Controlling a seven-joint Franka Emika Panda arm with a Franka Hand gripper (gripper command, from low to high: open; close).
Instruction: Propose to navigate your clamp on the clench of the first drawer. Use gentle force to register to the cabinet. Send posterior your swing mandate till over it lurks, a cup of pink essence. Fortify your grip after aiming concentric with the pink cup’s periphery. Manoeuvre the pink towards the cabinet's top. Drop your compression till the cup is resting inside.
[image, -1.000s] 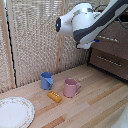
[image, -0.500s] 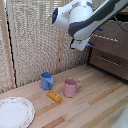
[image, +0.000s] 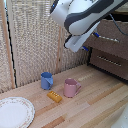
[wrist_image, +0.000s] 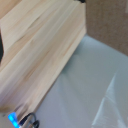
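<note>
Two mugs sit below: pink cup beside blue mug; clamp's fingers open, holding nothing.

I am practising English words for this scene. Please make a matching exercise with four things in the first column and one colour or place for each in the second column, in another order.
Column one:
1. pink cup
2. blue mug
3. plate
4. cabinet

Column two:
A. dark brown, at the exterior view's right
B. between the blue mug and the cabinet, on the table
C. white, nearest the exterior view's left edge
D. closest to the woven screen behind the table

Pairs: 1-B, 2-D, 3-C, 4-A
</note>
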